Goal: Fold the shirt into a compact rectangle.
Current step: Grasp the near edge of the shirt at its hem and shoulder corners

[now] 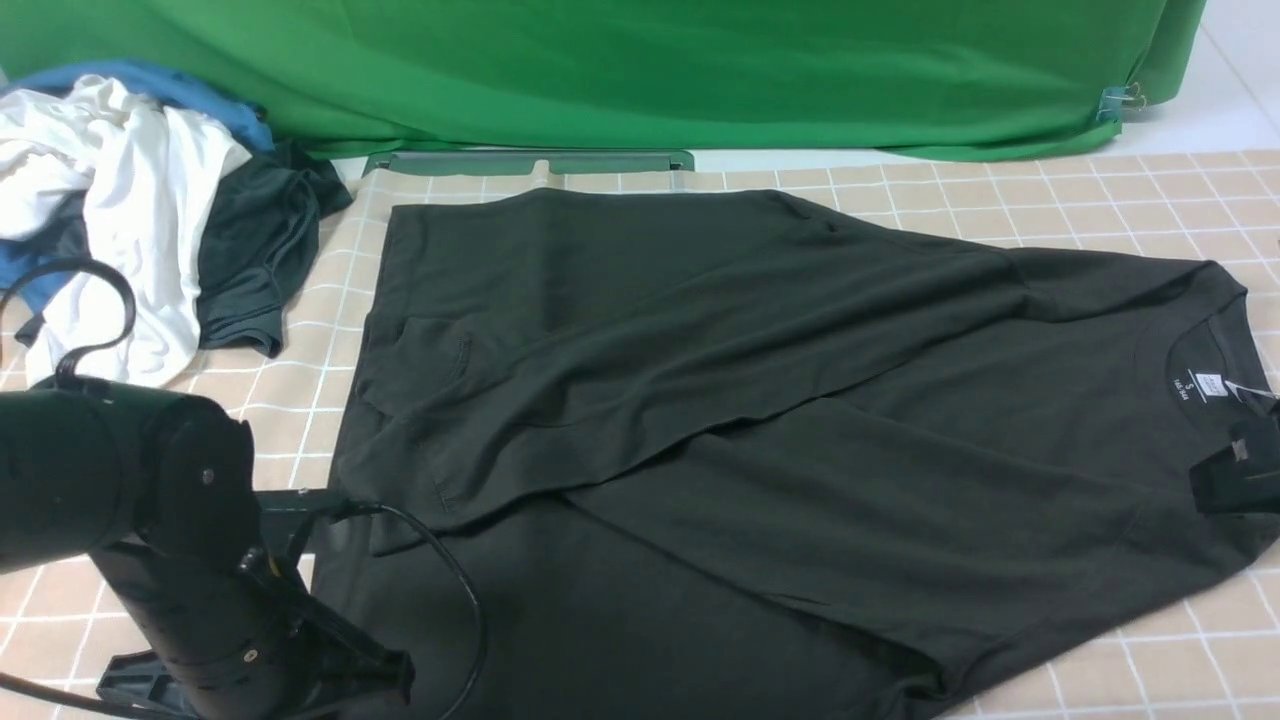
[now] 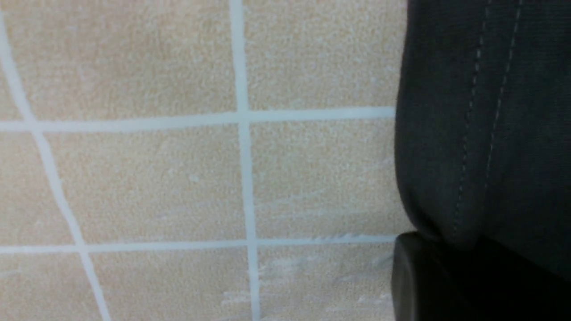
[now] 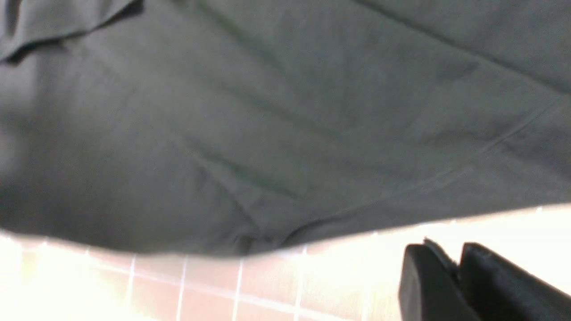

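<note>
Left fingers [image 2: 446, 281] touching black shirt [image 1: 700, 400], half-folded — wrinkled

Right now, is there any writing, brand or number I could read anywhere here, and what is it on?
Neck label inside the shirt collar: white print, size S, the rest too small to read.
No other writing shows in any view.

Black shirt [image 1: 700, 400], beige white-gridded tablecloth [image 1: 1100, 195], green backdrop [image 1: 600, 70], white and blue clothes [image 1: 130, 180]
</note>
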Robot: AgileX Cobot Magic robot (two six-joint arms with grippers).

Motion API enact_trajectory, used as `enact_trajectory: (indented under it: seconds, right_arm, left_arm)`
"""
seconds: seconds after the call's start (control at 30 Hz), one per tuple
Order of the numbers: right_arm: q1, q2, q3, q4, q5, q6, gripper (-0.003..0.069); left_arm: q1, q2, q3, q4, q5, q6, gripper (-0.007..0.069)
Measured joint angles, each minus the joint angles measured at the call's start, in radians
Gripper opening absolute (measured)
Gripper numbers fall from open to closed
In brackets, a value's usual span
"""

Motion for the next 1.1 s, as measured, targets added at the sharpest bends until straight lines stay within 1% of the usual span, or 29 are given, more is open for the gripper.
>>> enact_trajectory:
  seconds: [0.07, 0.17, 0.27, 0.33, 0.37, 0.4, 0.43, 0.47, 0.53, 0.57, 0.63, 0.7, 0.83, 1.0, 1.03, 1.1]
  right_arm:
    - [0.0, 0.023, -0.034, 0.0, 0.048, -0.03, 0.0144]
    - [0.027, 0.06, -0.065, -0.007, 0.098, -0.074, 0.0144]
    - [0.107, 0.096, -0.055, -0.057, 0.106, -0.087, 0.015]
    - [0.187, 0.124, -0.035, -0.11, 0.091, -0.086, 0.0182]
    - [0.219, 0.136, -0.024, -0.131, 0.073, -0.082, 0.0211]
    - [0.274, 0.158, -0.006, -0.162, 0.044, -0.067, 0.0259]
    - [0.281, 0.161, 0.0, -0.166, 0.038, -0.063, 0.0268]
    - [0.33, 0.187, 0.018, -0.189, -0.005, -0.054, 0.0338]
    - [0.384, 0.224, 0.043, -0.225, -0.067, -0.045, 0.0432]
    - [0.413, 0.252, 0.053, -0.244, -0.115, -0.041, 0.0495]
    - [0.453, 0.303, 0.063, -0.268, -0.172, -0.041, 0.0554]
    - [0.477, 0.345, 0.067, -0.282, -0.212, -0.042, 0.058]
    - [0.52, 0.446, 0.072, -0.314, -0.281, -0.046, 0.0594]
    - [0.539, 0.521, 0.072, -0.348, -0.351, -0.046, 0.059]
    - [0.539, 0.525, 0.072, -0.355, -0.368, -0.046, 0.0582]
    - [0.539, 0.532, 0.072, -0.365, -0.396, -0.056, 0.054]
  left_arm:
    - [0.0, -0.005, -0.007, -0.003, 0.004, 0.013, 0.0039]
    - [0.0, -0.031, -0.016, -0.01, 0.021, 0.037, 0.0034]
    - [0.0, -0.112, -0.025, -0.004, 0.05, 0.042, 0.0034]
    - [0.0, -0.166, -0.025, 0.01, 0.073, 0.027, 0.0034]
    - [0.0, -0.194, -0.025, 0.023, 0.087, 0.013, 0.0034]
    - [0.0, -0.224, -0.025, 0.038, 0.1, -0.004, 0.0034]
    - [0.0, -0.229, -0.025, 0.04, 0.102, -0.011, 0.0034]
    - [0.0, -0.258, -0.025, 0.05, 0.115, -0.029, 0.0034]
    - [0.0, -0.291, -0.025, 0.057, 0.129, -0.043, 0.0035]
    - [0.0, -0.303, -0.025, 0.059, 0.13, -0.046, 0.0035]
    - [0.0, -0.318, -0.025, 0.06, 0.135, -0.048, 0.0035]
    - [0.0, -0.322, -0.025, 0.065, 0.135, -0.048, 0.0035]
    - [0.0, -0.323, -0.025, 0.068, 0.12, -0.048, 0.0035]
    - [0.0, -0.323, -0.025, 0.067, 0.113, -0.048, 0.0035]
    - [0.0, -0.323, -0.025, 0.067, 0.11, -0.048, 0.0035]
    - [0.0, -0.323, -0.025, 0.067, 0.104, -0.048, 0.0035]
